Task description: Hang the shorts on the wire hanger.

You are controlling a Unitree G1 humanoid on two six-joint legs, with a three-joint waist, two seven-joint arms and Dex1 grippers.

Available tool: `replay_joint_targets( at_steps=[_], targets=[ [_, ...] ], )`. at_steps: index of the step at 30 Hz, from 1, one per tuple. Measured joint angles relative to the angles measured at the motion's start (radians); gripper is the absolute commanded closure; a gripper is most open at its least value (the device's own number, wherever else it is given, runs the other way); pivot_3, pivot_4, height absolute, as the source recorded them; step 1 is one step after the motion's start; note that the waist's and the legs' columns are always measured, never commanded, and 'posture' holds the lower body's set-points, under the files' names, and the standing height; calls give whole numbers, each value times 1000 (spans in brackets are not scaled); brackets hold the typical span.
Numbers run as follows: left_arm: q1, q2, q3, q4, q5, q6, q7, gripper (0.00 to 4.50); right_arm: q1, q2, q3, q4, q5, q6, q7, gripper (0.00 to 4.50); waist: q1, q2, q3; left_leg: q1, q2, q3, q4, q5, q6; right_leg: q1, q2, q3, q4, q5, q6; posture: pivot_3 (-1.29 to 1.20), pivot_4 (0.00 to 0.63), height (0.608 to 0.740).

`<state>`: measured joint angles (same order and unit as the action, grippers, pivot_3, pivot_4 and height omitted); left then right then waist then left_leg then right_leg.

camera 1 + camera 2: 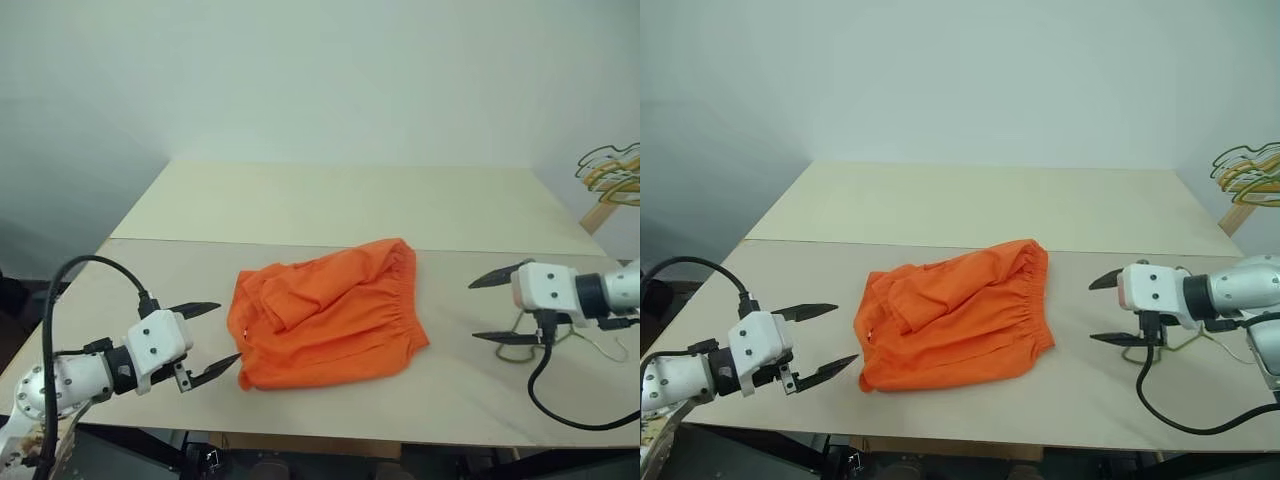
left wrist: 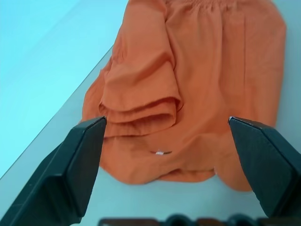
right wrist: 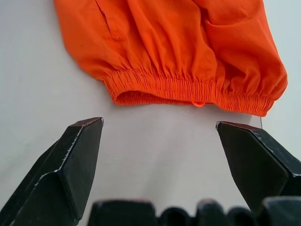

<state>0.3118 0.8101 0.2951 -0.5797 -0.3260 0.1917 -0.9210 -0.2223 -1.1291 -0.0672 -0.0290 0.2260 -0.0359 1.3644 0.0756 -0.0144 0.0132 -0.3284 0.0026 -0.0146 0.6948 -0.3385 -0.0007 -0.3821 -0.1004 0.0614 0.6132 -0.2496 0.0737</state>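
The shorts (image 1: 325, 312) are lying crumpled mid-table (image 1: 330, 205), flanked by both wide-open, empty grippers. The left gripper (image 1: 212, 338) is being held just beside the leg end, nearer than the right gripper (image 1: 503, 308), which is facing the waistband (image 3: 188, 89). The wire hanger (image 1: 590, 345) is lying beneath the right arm.

We note a pale wooden table (image 1: 320, 205) with a seam running across it. The orange shorts (image 1: 325, 315) lie crumpled near its front edge; the wire hanger (image 1: 600, 345) lies at the right.
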Motion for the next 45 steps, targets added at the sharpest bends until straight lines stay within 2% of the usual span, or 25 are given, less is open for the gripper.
replay_joint_targets(
  at_steps=[18, 27, 31, 35, 42, 45],
  targets=[
    [-1, 10, 1, -1, 8, 25, 4, 0, 5, 13, 10, -21, -9, 0, -24, 36, -2, 0, 0, 0, 0, 0, 0, 0, 0, 0, 0, 0, 0, 0, 0, 172, 0, 740],
    [34, 56, -13, 0, 37, 26, -41, 0, 4, 62, 52, -86, -51, -15, -71, 36, -8, 0, 0, 0, 0, 0, 0, 0, 0, -1, 0, 0, 0, 0, 0, 133, 0, 740],
    [47, 82, -21, 0, 50, 27, -73, 0, 14, 75, 96, -121, -129, -81, -105, 36, -10, -1, 0, 0, 0, 1, 0, 0, 0, -1, 1, 0, 0, 0, -1, 123, 0, 740],
    [43, 105, -26, 2, 49, 28, -100, 0, 11, 135, 189, -108, -243, -203, -153, 36, -13, -1, 0, 0, 1, 1, 0, 0, 0, -1, 1, 0, 0, 0, -1, 123, 0, 740],
    [59, 113, -21, 0, 47, 33, -123, 0, -69, 195, 337, 39, -461, -417, -239, 36, -18, -1, 0, 0, 1, 1, 0, 0, 0, -1, 1, 0, 1, -1, -1, 156, 0, 740],
    [88, 111, 1, -3, 44, 33, -129, 0, -99, 221, 373, 119, -537, -477, -297, 648, -24, -2, 1, -1, 1, 1, 0, 0, 0, -2, 1, 0, 0, -1, -2, 166, 0, 740]
  ],
)
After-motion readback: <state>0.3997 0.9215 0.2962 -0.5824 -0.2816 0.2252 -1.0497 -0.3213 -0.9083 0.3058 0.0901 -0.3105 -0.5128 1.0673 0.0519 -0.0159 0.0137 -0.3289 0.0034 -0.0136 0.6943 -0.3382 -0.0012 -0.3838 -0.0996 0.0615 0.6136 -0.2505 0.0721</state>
